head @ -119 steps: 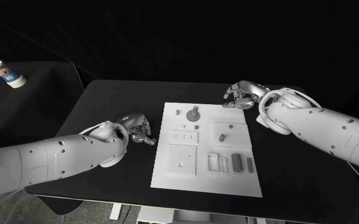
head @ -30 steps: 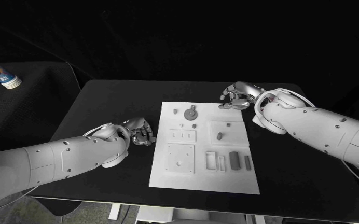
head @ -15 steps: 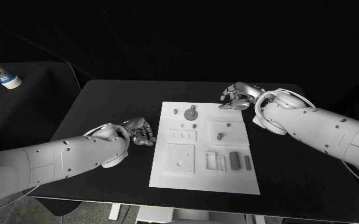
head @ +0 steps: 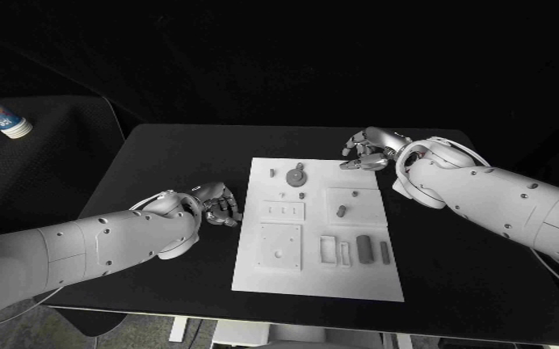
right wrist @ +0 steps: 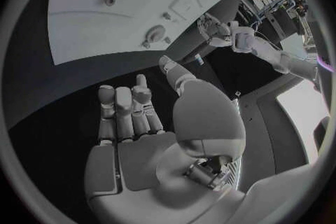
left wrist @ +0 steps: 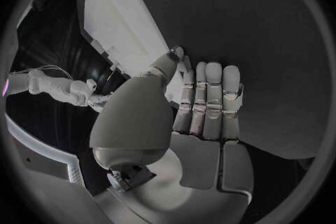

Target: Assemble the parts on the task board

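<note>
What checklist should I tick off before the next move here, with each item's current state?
1. Left robot hand free of parts: ok, fingers apart, nothing held.
2. Right robot hand free of parts: ok, open at the board's far right corner.
3. Task board flat on the table, unobstructed: ok.
4. Round part near the far edge reachable: ok, uncovered.
5. Oblong parts in near-right slots seated: cannot tell.

A black table point(head: 174, 155) stands in a dark room, with a black backdrop point(head: 279, 42) filling the far side. At the far left, a small white and blue container point(head: 13, 124) sits on a dark, cloth-covered surface point(head: 58, 163).
</note>
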You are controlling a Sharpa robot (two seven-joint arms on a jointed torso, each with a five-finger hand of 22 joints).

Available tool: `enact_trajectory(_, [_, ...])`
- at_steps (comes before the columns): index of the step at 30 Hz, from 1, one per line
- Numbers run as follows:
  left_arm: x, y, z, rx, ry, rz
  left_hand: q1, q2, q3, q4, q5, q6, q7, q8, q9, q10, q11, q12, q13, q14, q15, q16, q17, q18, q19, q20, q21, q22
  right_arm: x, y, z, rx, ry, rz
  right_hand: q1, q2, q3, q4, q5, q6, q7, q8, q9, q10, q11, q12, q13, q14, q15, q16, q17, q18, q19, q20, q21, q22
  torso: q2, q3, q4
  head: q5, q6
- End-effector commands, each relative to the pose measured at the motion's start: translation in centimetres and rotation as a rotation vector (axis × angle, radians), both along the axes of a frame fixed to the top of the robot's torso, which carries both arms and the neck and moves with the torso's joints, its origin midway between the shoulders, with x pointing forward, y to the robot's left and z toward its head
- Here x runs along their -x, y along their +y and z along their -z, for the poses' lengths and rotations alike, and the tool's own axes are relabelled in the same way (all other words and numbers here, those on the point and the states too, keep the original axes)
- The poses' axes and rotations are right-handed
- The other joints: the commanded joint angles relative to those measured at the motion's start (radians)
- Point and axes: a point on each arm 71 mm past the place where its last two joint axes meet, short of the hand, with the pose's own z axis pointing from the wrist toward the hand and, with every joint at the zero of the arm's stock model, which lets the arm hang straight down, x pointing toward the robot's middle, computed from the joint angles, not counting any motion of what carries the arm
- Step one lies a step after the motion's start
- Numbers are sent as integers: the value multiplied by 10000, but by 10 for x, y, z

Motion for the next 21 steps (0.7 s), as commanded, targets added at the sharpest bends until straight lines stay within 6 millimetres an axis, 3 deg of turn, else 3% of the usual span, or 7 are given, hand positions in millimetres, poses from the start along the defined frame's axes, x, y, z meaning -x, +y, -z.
enact_trajectory(1, [5, -2, 10, -601, 384, 600, 135, 22, 83, -1, 32, 161, -12, 99, 26, -108, 32, 37, -91, 8, -69, 77, 15, 147, 11, -55, 53, 14, 1, 1, 1, 44, 109, -128, -19, 71, 18, 15, 8, 18, 74, 21, 17, -77, 9, -52, -12, -77, -26, 1, -16, -50, -64, 17, 386, -16, 6, -3, -3, -11, -28])
enact_trajectory(11, [4, -8, 9, -874, 50, 1241, 125, -45, 33, 30, 19, 447, 96, 204, 68, -96, 23, 103, -96, 11, -68, 119, 27, 130, 6, -50, 67, 22, 1, 1, 1, 52, 131, -136, -27, 76, 18, 21, 8, 20, 74, 21, 17, -76, 9, -51, -14, -77, -26, 1, -17, -51, -64, 18, 386, -17, 2, -3, 3, -20, -72])
enact_trajectory(21, [-1, 1, 7, -721, -447, 964, 180, 225, 246, 169, 82, 1150, 267, 413, 155, 360, -100, 399, -81, 160, -129, 314, 69, 144, 159, -79, 178, 67, 1, 0, 1, 47, 145, -133, -37, 82, 18, 28, 8, 22, 74, 22, 18, -75, 10, -51, -15, -78, -25, 2, -18, -52, -64, 18, 386, -18, -1, 1, -1, -11, -54])
